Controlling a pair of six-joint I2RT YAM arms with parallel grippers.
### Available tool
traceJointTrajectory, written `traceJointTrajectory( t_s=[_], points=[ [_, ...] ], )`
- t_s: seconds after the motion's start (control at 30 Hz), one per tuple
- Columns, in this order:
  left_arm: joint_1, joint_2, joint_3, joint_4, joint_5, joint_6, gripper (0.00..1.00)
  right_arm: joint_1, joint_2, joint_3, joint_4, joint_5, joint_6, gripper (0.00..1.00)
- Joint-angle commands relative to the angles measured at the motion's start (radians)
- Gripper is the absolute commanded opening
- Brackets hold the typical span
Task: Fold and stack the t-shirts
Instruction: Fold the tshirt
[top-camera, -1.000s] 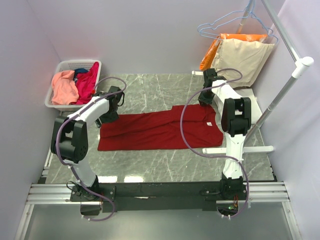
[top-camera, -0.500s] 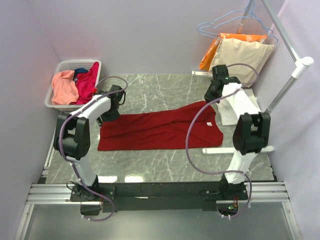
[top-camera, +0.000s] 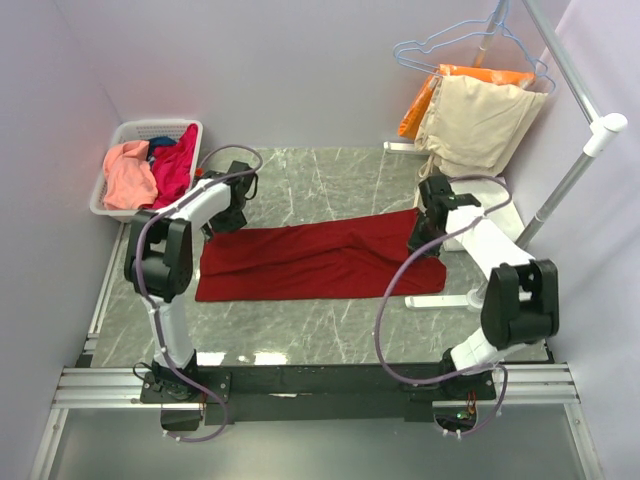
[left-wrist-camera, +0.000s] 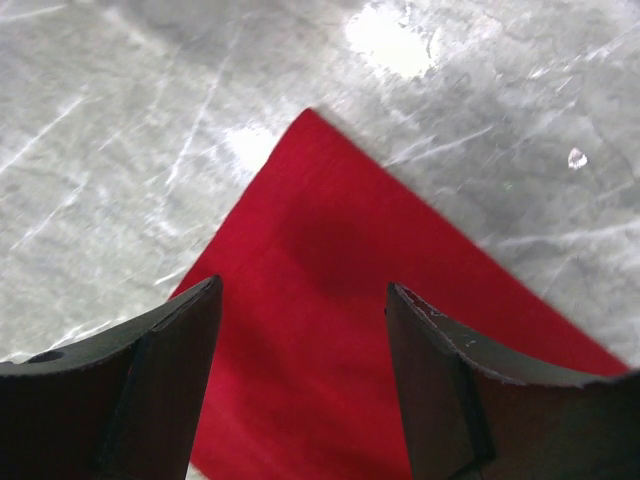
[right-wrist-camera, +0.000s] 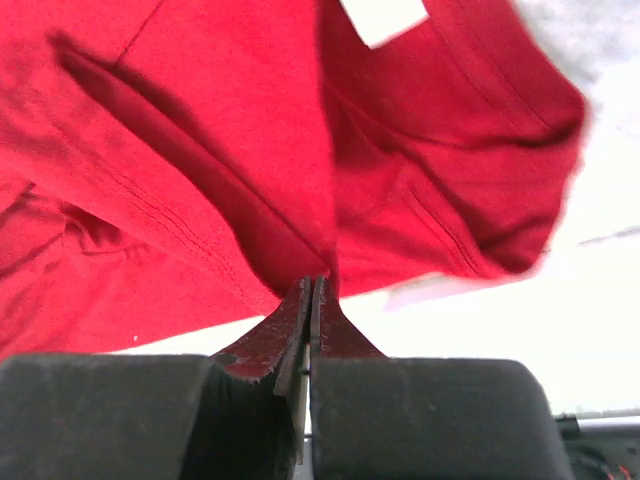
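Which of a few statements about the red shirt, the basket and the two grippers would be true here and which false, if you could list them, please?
1. The left gripper is open above a corner of the dark red t-shirt. True.
2. The right gripper is open and clear of the cloth. False: it is shut on the dark red t-shirt.
3. The basket holds a salmon-pink shirt and a magenta shirt. True.
4. The dark red t-shirt hangs from a hanger. False: it lies folded lengthwise on the table.
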Motion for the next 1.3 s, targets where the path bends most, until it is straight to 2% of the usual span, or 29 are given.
traceJointTrajectory(
  t_s=[0.0,0.07,0.2,0.4,0.57,0.6,0.63,0.73,0.83,0.9,0.93,1.03,1.13,1.27],
  points=[
    [-0.001,0.074,0.064,-0.007,0.006,0.010,0.71,0.002,-0.163,0.004,-0.031,0.077,0.040,0.00],
    [-0.001,0.103,0.069,-0.009,0.004,0.010,0.71,0.003,-0.186,0.006,-0.054,0.127,0.055,0.00],
    [-0.003,0.126,0.068,-0.007,0.001,0.011,0.71,0.002,-0.220,-0.011,-0.078,0.123,0.061,0.00],
    [-0.003,0.155,0.084,-0.032,-0.014,-0.002,0.71,0.003,-0.253,-0.108,-0.095,0.094,0.061,0.00],
    [-0.003,0.164,0.103,-0.049,-0.031,-0.007,0.72,0.003,-0.243,-0.198,-0.124,0.127,0.068,0.00],
    [-0.003,0.166,0.112,-0.053,-0.034,-0.009,0.71,0.002,-0.229,-0.206,-0.130,0.140,0.080,0.02],
    [-0.003,0.170,0.118,-0.059,-0.045,-0.012,0.72,0.003,-0.220,-0.214,-0.146,0.170,0.086,0.10],
    [-0.003,0.181,0.141,-0.082,-0.065,-0.018,0.72,0.002,-0.188,-0.197,-0.166,0.225,0.123,0.21],
    [-0.003,0.183,0.153,-0.093,-0.073,-0.022,0.72,0.002,-0.180,-0.144,-0.166,0.276,0.160,0.28],
    [-0.003,0.181,0.156,-0.095,-0.077,-0.019,0.72,0.003,-0.175,-0.098,-0.155,0.320,0.176,0.29],
    [-0.003,0.181,0.159,-0.098,-0.079,-0.018,0.72,0.002,-0.172,-0.087,-0.150,0.340,0.183,0.34],
    [-0.003,0.178,0.167,-0.090,-0.082,-0.012,0.72,0.002,-0.132,-0.060,-0.051,0.348,0.170,0.36],
    [-0.003,0.184,0.173,-0.090,-0.071,-0.010,0.72,0.000,-0.041,-0.009,0.073,0.281,0.149,0.36],
    [-0.003,0.198,0.184,-0.102,-0.076,-0.009,0.71,0.003,0.209,0.139,0.098,0.223,0.135,0.30]
  ],
)
